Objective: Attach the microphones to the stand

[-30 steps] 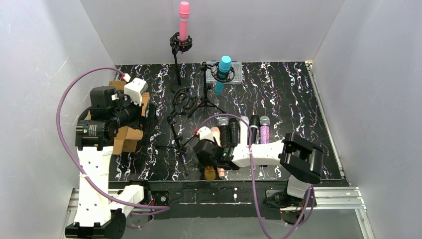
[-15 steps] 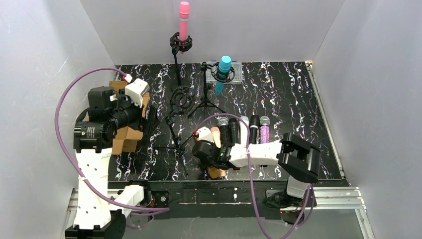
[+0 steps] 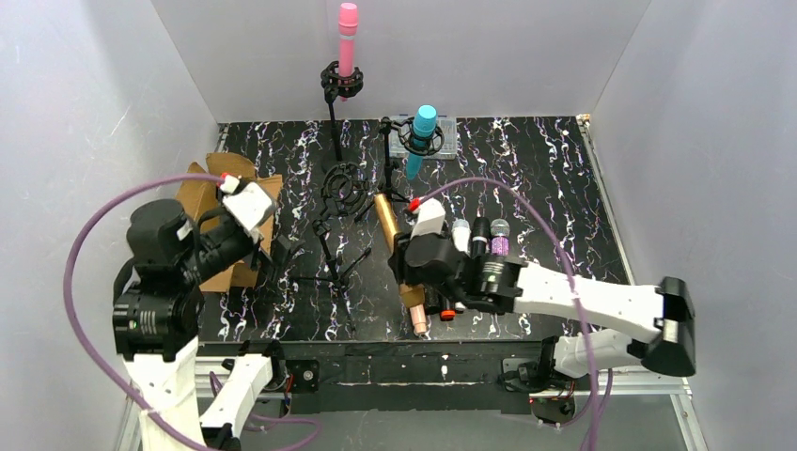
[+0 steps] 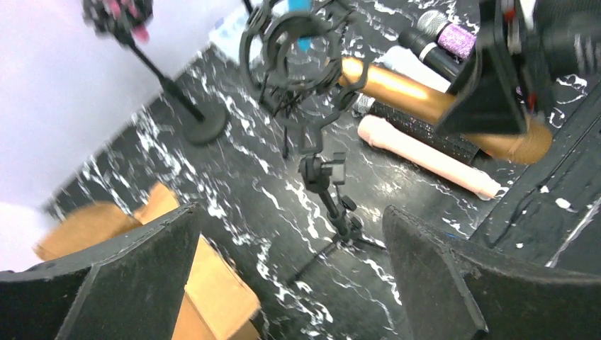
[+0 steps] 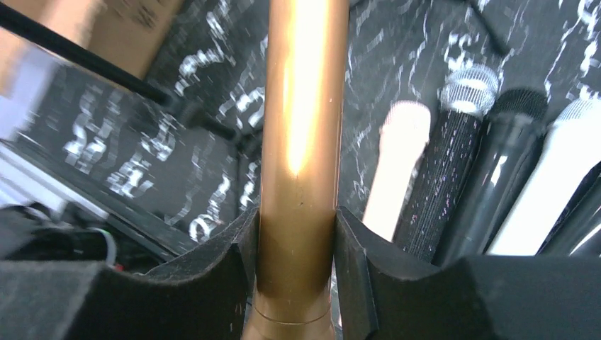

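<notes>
My right gripper (image 3: 410, 256) is shut on the gold microphone (image 3: 387, 224) and holds it tilted above the table. Its upper end is just right of the empty stand's black shock mount (image 3: 344, 191). In the right wrist view the gripper (image 5: 298, 227) clamps the gold barrel (image 5: 301, 106) on both sides. My left gripper (image 3: 278, 247) is open and empty, left of that stand (image 4: 322, 177). The pink microphone (image 3: 348, 38) and the teal microphone (image 3: 422, 132) sit in the back stands. The peach (image 5: 397, 170), white (image 3: 461, 231), black (image 3: 480, 231) and purple glitter (image 3: 499, 242) microphones lie on the table.
A brown cardboard box (image 3: 199, 193) sits at the left, beside my left arm. The empty stand's tripod legs (image 3: 331, 272) spread over the black marbled table (image 3: 545, 188). White walls close in the back and both sides.
My right gripper has lifted the gold microphone off the table's front, nearly straight up. My left arm has risen higher and shifted left.
</notes>
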You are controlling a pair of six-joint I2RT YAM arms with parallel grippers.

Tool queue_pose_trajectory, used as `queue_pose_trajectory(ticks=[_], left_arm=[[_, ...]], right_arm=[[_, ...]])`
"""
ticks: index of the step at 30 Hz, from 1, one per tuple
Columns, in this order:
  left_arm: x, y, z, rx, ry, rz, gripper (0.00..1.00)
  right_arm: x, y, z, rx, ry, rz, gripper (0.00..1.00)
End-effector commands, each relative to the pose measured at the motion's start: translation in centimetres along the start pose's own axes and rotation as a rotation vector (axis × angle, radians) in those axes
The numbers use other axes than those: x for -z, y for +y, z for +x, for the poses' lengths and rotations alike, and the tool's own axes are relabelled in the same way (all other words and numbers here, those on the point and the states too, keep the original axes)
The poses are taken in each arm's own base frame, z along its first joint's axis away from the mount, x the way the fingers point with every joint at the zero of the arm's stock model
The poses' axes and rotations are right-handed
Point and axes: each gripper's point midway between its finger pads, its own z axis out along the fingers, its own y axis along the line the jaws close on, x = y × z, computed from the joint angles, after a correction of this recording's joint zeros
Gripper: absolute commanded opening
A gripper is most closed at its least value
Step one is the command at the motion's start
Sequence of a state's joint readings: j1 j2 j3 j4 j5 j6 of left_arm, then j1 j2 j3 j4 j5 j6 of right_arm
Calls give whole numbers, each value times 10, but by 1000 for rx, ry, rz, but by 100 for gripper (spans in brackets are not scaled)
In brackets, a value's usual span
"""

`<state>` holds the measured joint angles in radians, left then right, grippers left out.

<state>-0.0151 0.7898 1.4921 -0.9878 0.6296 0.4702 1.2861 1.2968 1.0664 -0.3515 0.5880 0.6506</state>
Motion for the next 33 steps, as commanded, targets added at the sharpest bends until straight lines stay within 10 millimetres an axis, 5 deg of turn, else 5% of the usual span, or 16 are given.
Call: queue_pose_trajectory(ticks=[1, 4, 9, 14, 23, 33], left_arm=[[20, -24, -44, -309, -222, 77, 99], [31, -36, -63, -541, -342, 80, 99], [42, -42, -84, -921, -482, 18, 99], [56, -45, -103, -1217, -576, -107, 99], [61, -55, -95, -1561, -611, -221, 99], [46, -54, -65, -1676, -513, -184, 99]], right_arm=[[52, 7, -77, -92, -185, -56, 1], [76, 22, -110, -90, -248, -150, 1], [117, 87, -166, -33, -294, -429, 1], [141, 143, -183, 5, -242, -665, 1], [149, 200, -168, 16, -66, -900, 1], [152, 206, -153, 19, 26, -944, 1]])
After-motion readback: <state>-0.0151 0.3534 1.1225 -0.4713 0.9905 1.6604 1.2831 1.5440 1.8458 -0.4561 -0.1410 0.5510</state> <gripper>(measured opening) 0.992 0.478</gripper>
